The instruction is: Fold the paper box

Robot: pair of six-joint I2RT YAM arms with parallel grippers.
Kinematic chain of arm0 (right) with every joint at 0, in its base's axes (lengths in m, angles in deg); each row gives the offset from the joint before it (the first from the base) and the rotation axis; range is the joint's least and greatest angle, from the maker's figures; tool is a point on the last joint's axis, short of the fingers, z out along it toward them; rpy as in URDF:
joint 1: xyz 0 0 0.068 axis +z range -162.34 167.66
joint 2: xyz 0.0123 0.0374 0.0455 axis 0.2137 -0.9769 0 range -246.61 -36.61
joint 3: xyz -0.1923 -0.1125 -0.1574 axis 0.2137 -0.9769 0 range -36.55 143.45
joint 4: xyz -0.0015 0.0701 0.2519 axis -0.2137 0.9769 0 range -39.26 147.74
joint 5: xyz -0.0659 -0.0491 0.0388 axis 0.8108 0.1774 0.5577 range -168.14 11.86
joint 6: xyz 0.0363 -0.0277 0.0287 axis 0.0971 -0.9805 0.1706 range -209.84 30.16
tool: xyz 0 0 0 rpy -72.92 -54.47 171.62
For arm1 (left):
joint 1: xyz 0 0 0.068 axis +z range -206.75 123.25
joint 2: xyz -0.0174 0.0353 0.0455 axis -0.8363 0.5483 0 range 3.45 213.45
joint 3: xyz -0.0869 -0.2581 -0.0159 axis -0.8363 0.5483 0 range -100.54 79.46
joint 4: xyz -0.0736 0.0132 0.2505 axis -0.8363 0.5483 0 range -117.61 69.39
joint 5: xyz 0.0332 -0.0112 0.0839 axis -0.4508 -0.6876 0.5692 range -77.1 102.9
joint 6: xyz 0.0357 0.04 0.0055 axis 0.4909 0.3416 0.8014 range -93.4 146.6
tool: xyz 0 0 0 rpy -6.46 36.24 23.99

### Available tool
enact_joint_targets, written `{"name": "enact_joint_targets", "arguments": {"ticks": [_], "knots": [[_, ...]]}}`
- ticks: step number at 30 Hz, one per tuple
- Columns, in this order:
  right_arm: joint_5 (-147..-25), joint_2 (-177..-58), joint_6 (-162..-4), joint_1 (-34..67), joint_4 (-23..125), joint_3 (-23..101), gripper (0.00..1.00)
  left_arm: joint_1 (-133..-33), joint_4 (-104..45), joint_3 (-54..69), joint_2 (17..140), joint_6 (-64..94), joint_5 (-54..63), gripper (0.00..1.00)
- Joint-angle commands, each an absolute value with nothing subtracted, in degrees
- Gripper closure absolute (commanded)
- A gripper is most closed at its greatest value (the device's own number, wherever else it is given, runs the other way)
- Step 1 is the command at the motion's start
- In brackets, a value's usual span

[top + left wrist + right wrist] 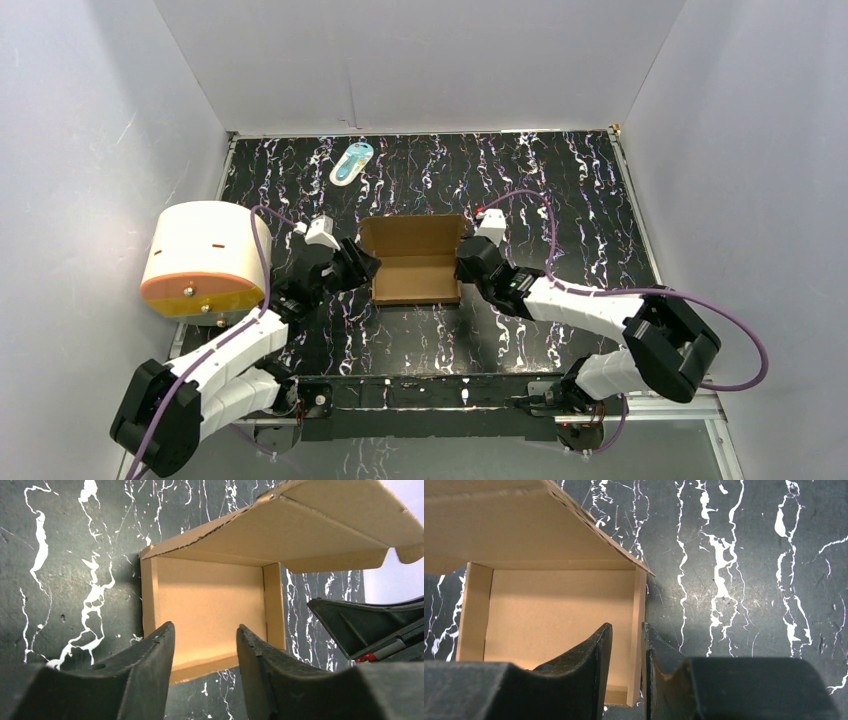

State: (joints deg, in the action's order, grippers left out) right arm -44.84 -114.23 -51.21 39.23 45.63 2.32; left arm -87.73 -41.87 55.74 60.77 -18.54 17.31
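— Brown corrugated card, matte, fluted along the cut edges: paper box [418, 262], standing as a shallow rectangular tray. Sits mid-table between both arms, lid panel hinged on the far wall and tilted away from the tray floor.

— Noted. Surface under it?

— Black table [560, 190], smooth, veined white like marble. White-and-orange cylinder [200, 258] at the left edge; teal-white packet [351, 162] far, close to the back panel. Both well apart from the box.

— Grip states?

— Left gripper [205, 630] at the box's left side, fingers apart, near wall low between them, no clamp seen. Right gripper [626, 627] at the right side, fingers narrowly apart and straddling the right wall: card against the outer finger [664, 665], a slim gap to the inner one. Not clamped.

— Room to move?

— Bare table near and far of the box, wide strip to the right. Tighter on the left, cylinder just beside the left arm. White panels closing off left, right and far.

— Anything unclear?

— Lid cut off by the frame edge in both wrist views. Height of the tray's near wall hard to judge from above. Contact between left fingers and card hidden behind their own bulk: cannot tell.
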Motion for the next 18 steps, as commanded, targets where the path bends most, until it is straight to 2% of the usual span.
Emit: {"name": "enact_joint_targets", "arguments": {"ticks": [1, 3, 6, 13, 18], "knots": [[-46.84, -110.23, -56.65, 39.43, 43.14, 3.7, 0.62, -88.04, -38.53, 54.66, 56.1, -16.52, 14.92, 0.5], [-47.21, -108.39, -61.6, 39.39, 42.92, 3.33, 0.58, -88.04, -35.58, 53.86, 54.27, -13.9, 16.42, 0.46], [-48.48, -105.25, -70.71, 38.06, 40.17, 0.56, 0.49, -87.68, -33.97, 53.32, 52.78, -8.49, 17.97, 0.47], [-72.91, -99.61, -92.05, 26.36, 30.78, -4.77, 0.4, -80.99, -38.17, 51.56, 58.41, -0.75, 8.55, 0.46], [-89.2, -101.68, -96.32, 17.34, 25.95, -5.3, 0.38, -75.51, -46.99, 51.56, 63.12, -0.84, 3.52, 0.45]]}}
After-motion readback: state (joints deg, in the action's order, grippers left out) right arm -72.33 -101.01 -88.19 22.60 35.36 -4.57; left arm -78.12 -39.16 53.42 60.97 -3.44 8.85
